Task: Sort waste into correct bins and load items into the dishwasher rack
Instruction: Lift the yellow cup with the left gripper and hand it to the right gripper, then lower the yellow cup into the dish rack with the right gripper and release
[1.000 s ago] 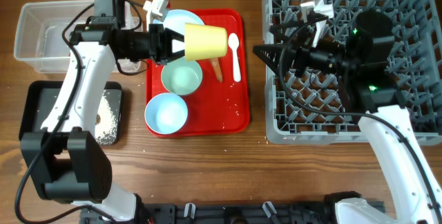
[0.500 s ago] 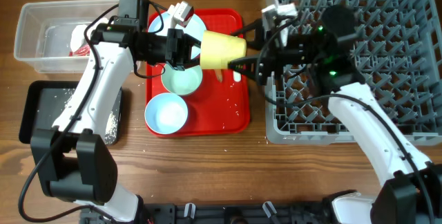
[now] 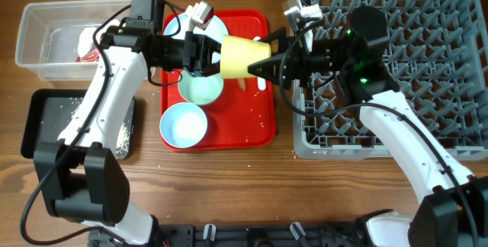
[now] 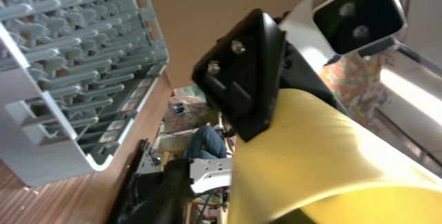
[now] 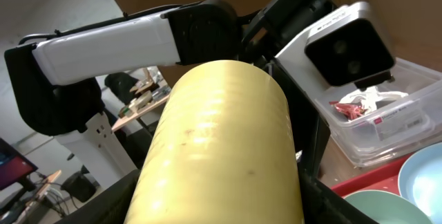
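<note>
**A:** While the small yellow cup [image 3: 242,55] hangs on its side above the red serving tray [image 3: 255,129], which of your grippers carries it?

**B:** I cannot tell which one bears it. The left one's fingers meet the cup's wide end over the tray's upper half.

**A:** And the right one's?

**B:** My right gripper [image 3: 267,65] reaches in from the tray's right edge, its 2 fingers flanking the narrow end. In the left wrist view, 1 black finger lies against the yellow wall. I cannot tell whether they are squeezing yet.

**A:** Why hold it in mid-air between 2 arms?

**B:** It looks like a handover. The dishwasher rack [image 3: 450,87] sits right of the tray, on my right arm's side, while my left arm works from the tray's left. Holding the cup sideways puts its base toward the receiving fingers.

**A:** What else is left on the tray?

**B:** There are 2 bowls, a mint one [image 3: 200,88] and a paler one [image 3: 183,123].

**A:** What's the risk?

**B:** If my left fingers let go before the right ones have a firm grip, the cup drops onto the bowls.
</note>
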